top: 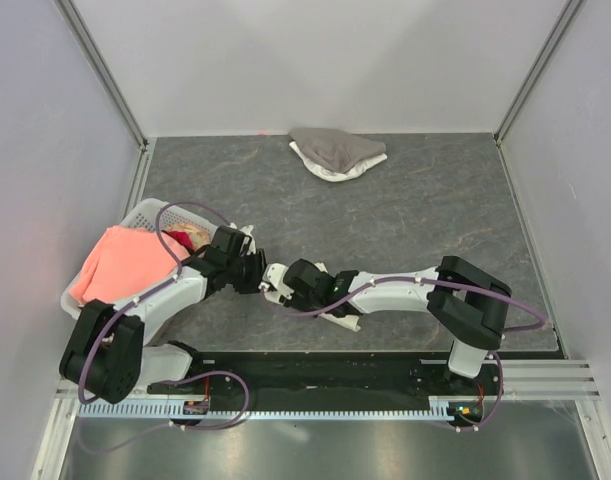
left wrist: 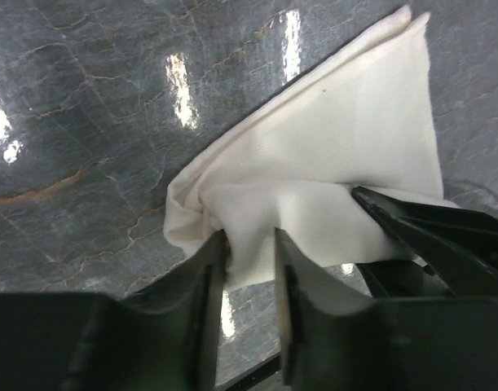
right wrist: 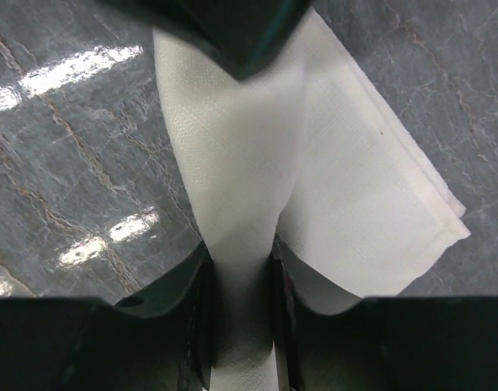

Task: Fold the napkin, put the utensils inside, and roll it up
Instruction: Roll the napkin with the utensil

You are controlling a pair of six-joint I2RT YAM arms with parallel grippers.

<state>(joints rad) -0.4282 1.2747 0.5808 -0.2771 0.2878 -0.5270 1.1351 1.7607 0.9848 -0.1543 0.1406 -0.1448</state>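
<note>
The cream-white napkin (left wrist: 338, 147) lies folded on the dark stone table, one pointed corner away from me. My left gripper (left wrist: 249, 248) is partly open just over a bunched edge of it. My right gripper (right wrist: 240, 261) is shut on a fold of the napkin (right wrist: 232, 163) that runs up between its fingers. In the top view the two grippers, left (top: 257, 272) and right (top: 283, 282), meet tip to tip near the table's front left, and the arms hide most of the napkin. The right gripper's fingers (left wrist: 428, 228) show in the left wrist view. No utensils are in view.
A white basket (top: 143, 213) at the left edge holds a salmon-pink cloth (top: 120, 262). A grey-and-white cloth heap (top: 335, 152) lies at the back middle. White walls close in the table on three sides.
</note>
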